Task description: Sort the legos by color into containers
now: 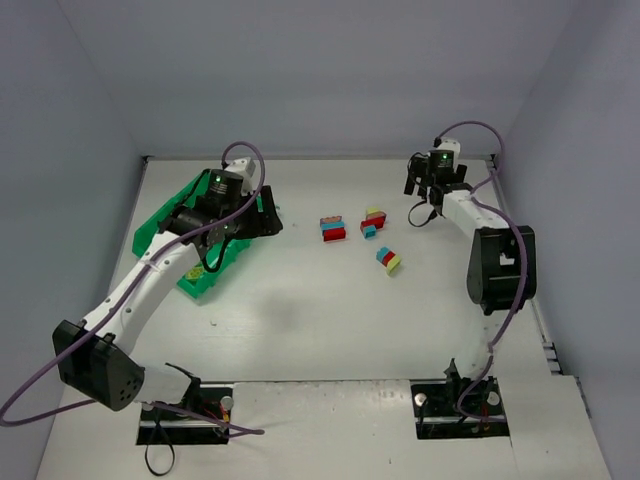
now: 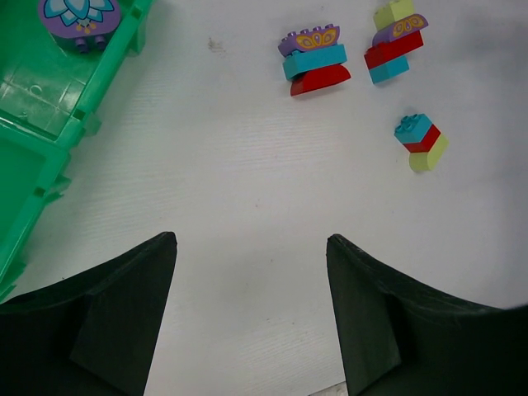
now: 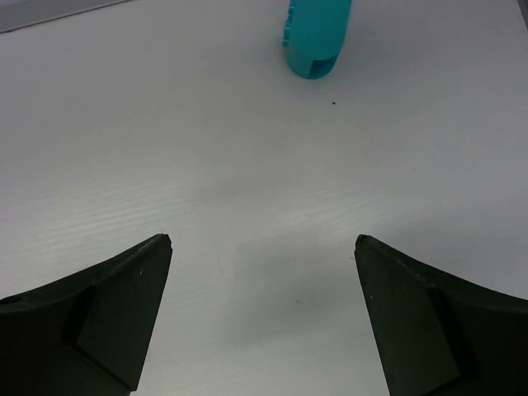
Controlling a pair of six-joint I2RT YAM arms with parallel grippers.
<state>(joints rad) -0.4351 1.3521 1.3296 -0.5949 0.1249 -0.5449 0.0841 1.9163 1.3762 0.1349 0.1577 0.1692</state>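
The green tray (image 1: 158, 238) lies at the left; in the left wrist view its corner (image 2: 49, 124) shows with a purple brick (image 2: 78, 16) in one compartment. Three small stacks of legos stand mid-table: purple, cyan and red (image 2: 313, 59) (image 1: 332, 229); yellow-green, purple, red and cyan (image 2: 396, 37) (image 1: 372, 222); cyan, red and yellow-green (image 2: 421, 140) (image 1: 388, 260). My left gripper (image 2: 252, 239) is open and empty at the tray's right edge (image 1: 266, 221). My right gripper (image 3: 262, 241) is open and empty at the far right (image 1: 432, 192), with a lone cyan brick (image 3: 316, 37) ahead of it.
Grey walls close the table at the back and sides. The left arm (image 1: 150, 285) reaches over the tray's near end. The right arm's body (image 1: 500, 265) stands near the right edge.
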